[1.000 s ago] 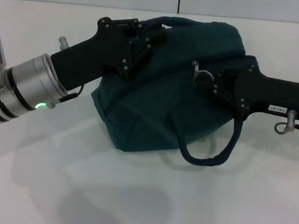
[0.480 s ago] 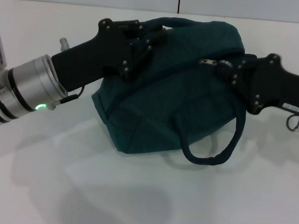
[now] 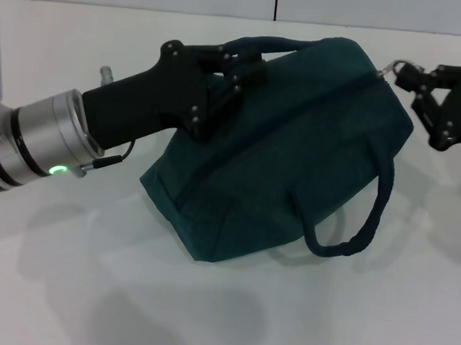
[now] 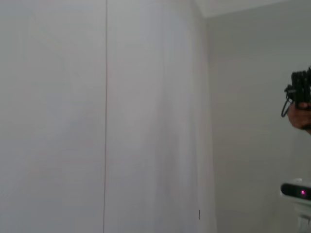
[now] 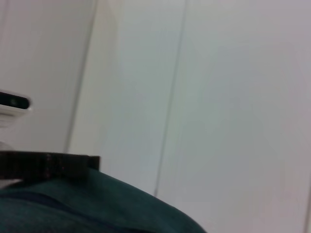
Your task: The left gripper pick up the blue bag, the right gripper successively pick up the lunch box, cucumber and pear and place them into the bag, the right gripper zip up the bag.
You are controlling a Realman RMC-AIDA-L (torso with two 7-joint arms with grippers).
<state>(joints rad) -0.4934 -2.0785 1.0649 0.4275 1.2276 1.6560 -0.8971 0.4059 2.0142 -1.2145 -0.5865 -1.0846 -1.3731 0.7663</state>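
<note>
The blue bag [image 3: 286, 152] sits on the white table, bulging, with its zipper line running closed across the top. My left gripper [image 3: 238, 66] is at the bag's upper left, shut on the upper looped handle [image 3: 274, 43]. My right gripper [image 3: 415, 77] is at the bag's far right end, shut on the metal ring pull [image 3: 389, 69]. The second handle [image 3: 368, 220] hangs loose down the front. In the right wrist view teal bag fabric [image 5: 97, 204] shows low down. The lunch box, cucumber and pear are hidden or out of view.
White table [image 3: 129, 291] surrounds the bag, with a pale wall behind. The left wrist view shows wall panels, a small camera unit [image 4: 296, 191] far off and a hand with a black device at the right edge.
My right gripper has travelled right along the zipper, from the bag's middle to its right end, taking the ring pull with it. The bag has stretched rightward. My left gripper shifted slightly right.
</note>
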